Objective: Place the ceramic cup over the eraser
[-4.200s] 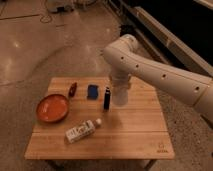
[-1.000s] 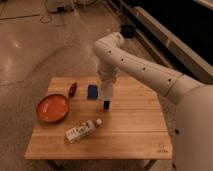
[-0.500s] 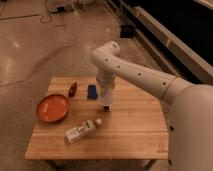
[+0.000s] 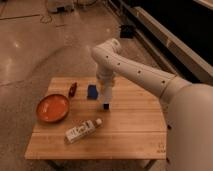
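One gripper (image 4: 103, 88) clamping upright ceramic cup (image 4: 105, 94) above standing eraser (image 4: 105, 105).

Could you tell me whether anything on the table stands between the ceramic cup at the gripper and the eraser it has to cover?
Nothing visible does. The gripper hangs over the table with the ceramic cup directly above the eraser. The blue pad lies close to the left, the bottle and orange bowl farther off.

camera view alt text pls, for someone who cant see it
A white robot arm reaches down over a wooden table, its gripper low over the eraser beside a blue pad. An orange bowl, bottle and small red object lie left.
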Tool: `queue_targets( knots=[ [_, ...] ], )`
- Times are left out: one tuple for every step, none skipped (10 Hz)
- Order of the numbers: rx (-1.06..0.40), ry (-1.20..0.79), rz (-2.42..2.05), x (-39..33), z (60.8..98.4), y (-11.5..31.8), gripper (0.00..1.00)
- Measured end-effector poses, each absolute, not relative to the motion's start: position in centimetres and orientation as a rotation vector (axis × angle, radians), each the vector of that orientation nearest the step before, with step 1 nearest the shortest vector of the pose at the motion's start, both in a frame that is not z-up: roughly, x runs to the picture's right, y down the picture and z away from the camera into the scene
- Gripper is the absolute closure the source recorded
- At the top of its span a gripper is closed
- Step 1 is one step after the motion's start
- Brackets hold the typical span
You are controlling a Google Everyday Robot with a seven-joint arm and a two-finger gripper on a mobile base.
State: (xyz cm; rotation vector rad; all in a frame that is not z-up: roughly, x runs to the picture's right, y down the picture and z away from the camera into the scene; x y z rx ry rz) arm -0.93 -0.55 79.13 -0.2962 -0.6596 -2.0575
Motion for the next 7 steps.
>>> queue_targets(
  knots=[
    [-0.288,-0.657,-2.059,-0.9,79.2,-0.4,0.55],
    [-0.297,-0.65,-2.062,0.3,79.6,0.4,0.55],
    [-0.298,-0.651,-2.062,1.1,80.1,1.1,0.57],
    [-0.298,-0.656,-2.056,1.4,80.5,1.1,0.54],
    [-0.3,-0.664,-2.049,1.3,80.6,0.8,0.46],
    [-0.3,-0.674,-2.041,0.7,80.6,0.4,0.34],
    [-0.304,-0.683,-2.036,0.3,80.7,0.2,0.24]
  ],
)
